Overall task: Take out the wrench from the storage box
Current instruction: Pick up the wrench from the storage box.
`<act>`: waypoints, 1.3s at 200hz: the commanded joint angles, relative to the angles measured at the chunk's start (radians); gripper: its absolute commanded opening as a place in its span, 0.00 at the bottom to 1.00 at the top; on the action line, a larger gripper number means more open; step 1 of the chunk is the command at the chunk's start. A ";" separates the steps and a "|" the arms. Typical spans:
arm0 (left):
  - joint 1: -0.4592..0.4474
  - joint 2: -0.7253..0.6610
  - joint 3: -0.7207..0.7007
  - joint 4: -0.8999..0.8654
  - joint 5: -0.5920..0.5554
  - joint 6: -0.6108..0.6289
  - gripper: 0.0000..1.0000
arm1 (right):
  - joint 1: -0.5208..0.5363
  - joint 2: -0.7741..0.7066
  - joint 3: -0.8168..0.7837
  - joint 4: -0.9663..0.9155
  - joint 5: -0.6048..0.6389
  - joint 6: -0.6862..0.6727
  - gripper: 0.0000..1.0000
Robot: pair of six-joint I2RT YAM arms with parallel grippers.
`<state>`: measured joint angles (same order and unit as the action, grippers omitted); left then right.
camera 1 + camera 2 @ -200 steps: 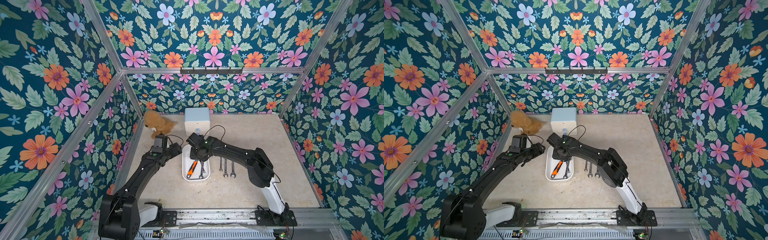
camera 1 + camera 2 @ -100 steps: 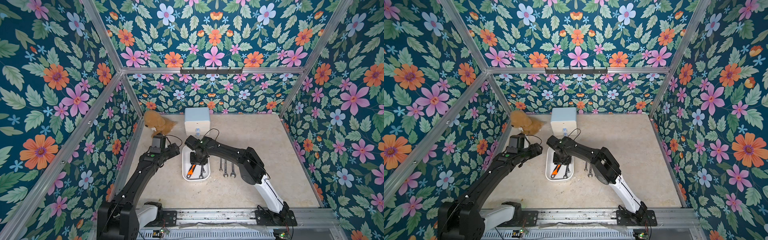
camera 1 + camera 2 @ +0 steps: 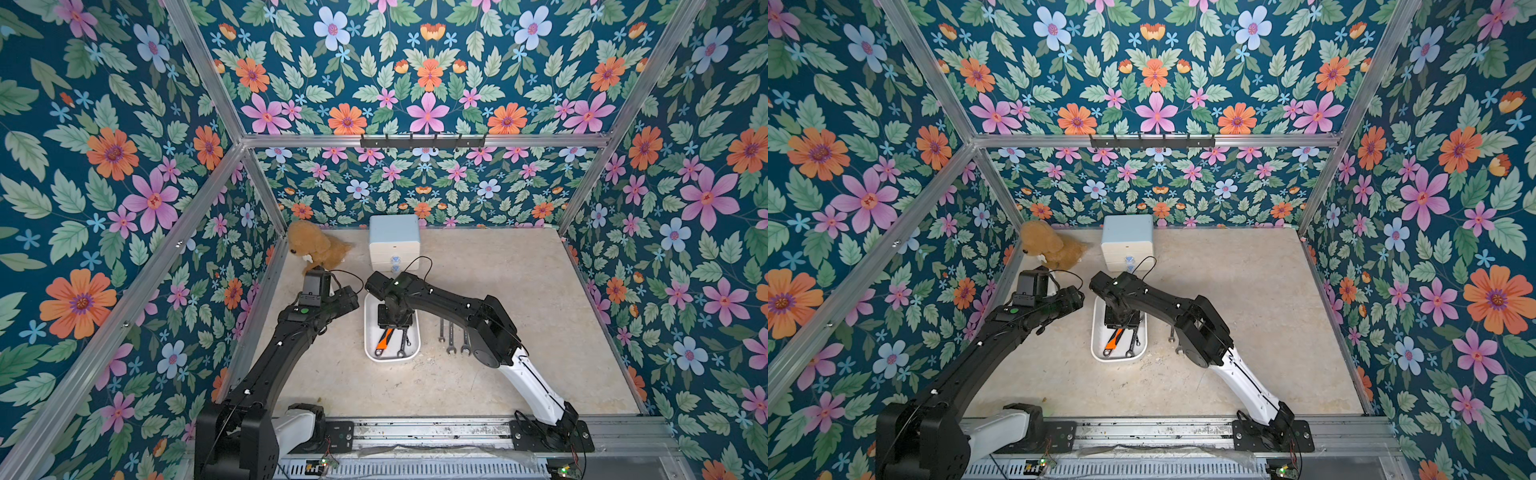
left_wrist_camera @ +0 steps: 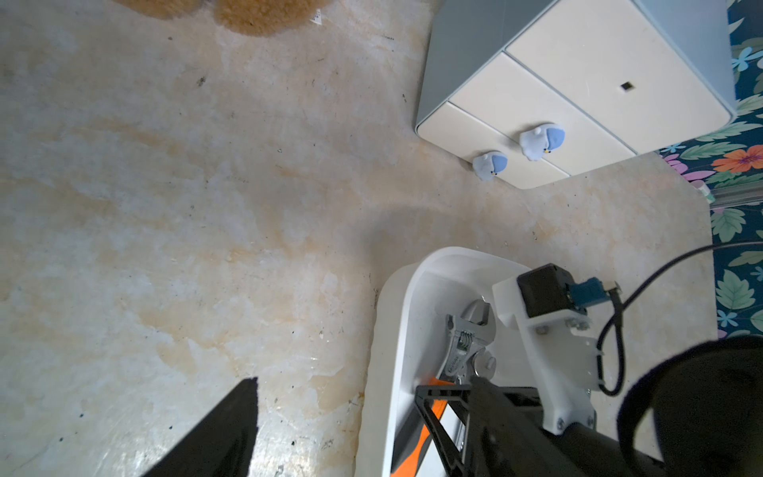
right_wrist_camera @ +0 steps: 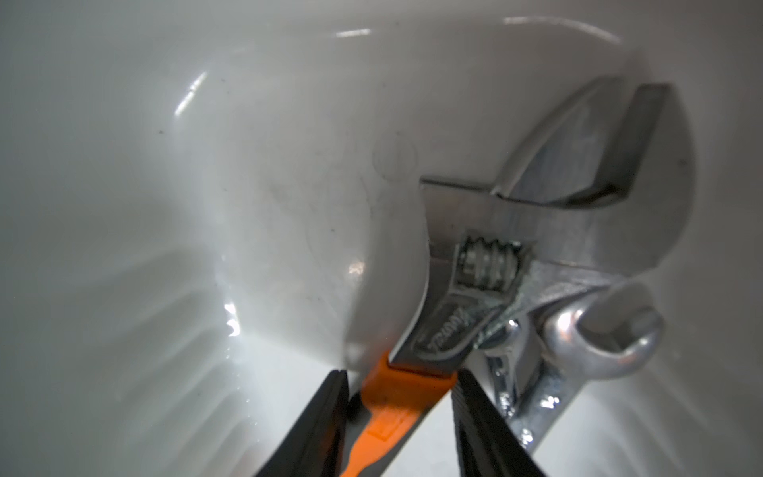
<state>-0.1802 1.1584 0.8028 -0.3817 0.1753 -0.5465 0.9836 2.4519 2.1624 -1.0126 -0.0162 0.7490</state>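
The storage box (image 3: 369, 328) is a shallow white tray in the middle of the table. In it lie an orange-handled adjustable wrench (image 3: 384, 338) and slim steel wrenches (image 3: 402, 341). My right gripper (image 3: 392, 326) reaches down into the box. In the right wrist view it (image 5: 400, 380) stands open astride the top of the orange handle (image 5: 413, 396), and the steel head (image 5: 578, 186) rests against the box's end wall. My left gripper (image 3: 347, 299) hovers open by the box's far left corner. Both of its fingers (image 4: 231, 429) show in the left wrist view.
Three steel wrenches (image 3: 451, 340) lie side by side on the table right of the box. A white two-drawer cabinet (image 3: 394, 237) stands at the back. A brown plush toy (image 3: 316, 245) sits to the cabinet's left. Floral walls close in three sides.
The right arm's elbow swung leftward while its gripper stayed over the box and settled onto the orange handle. The wrench has not shifted. The left arm barely moved.
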 commanded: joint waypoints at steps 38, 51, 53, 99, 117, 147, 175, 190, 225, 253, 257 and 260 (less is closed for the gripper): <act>0.008 0.006 -0.003 0.001 0.005 0.008 0.83 | 0.027 0.025 0.062 -0.099 0.089 -0.117 0.34; 0.010 0.006 -0.003 0.001 0.007 0.007 0.83 | 0.028 0.024 0.058 -0.098 0.090 -0.142 0.33; 0.010 0.006 -0.003 0.001 0.007 0.009 0.83 | 0.028 0.022 0.058 -0.097 0.089 -0.146 0.33; 0.013 0.008 -0.005 0.003 0.007 0.007 0.83 | 0.039 0.029 0.045 -0.084 0.093 -0.201 0.36; 0.015 0.007 -0.005 0.004 0.006 0.006 0.83 | 0.050 0.043 0.053 -0.091 0.106 -0.208 0.40; 0.017 0.012 -0.005 0.004 0.006 0.007 0.83 | 0.066 0.080 0.075 -0.138 0.139 -0.196 0.42; 0.020 0.012 -0.004 0.004 0.007 0.007 0.83 | 0.067 0.098 0.061 -0.164 0.170 -0.169 0.37; 0.022 0.012 -0.004 0.005 0.007 0.007 0.83 | 0.067 0.097 0.055 -0.160 0.173 -0.163 0.32; 0.027 0.015 -0.004 0.005 0.015 0.007 0.83 | 0.067 0.078 0.072 -0.145 0.178 -0.173 0.20; 0.031 0.014 -0.004 0.006 0.016 0.007 0.83 | 0.068 0.062 0.110 -0.147 0.179 -0.178 0.12; 0.031 0.014 -0.003 0.007 0.016 0.007 0.83 | 0.067 0.057 0.113 -0.145 0.180 -0.178 0.11; 0.032 0.014 -0.004 0.007 0.018 0.007 0.83 | 0.068 0.054 0.116 -0.144 0.182 -0.177 0.10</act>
<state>-0.1513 1.1709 0.7979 -0.3809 0.1963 -0.5465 1.0481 2.5118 2.2612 -1.1198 0.1242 0.5785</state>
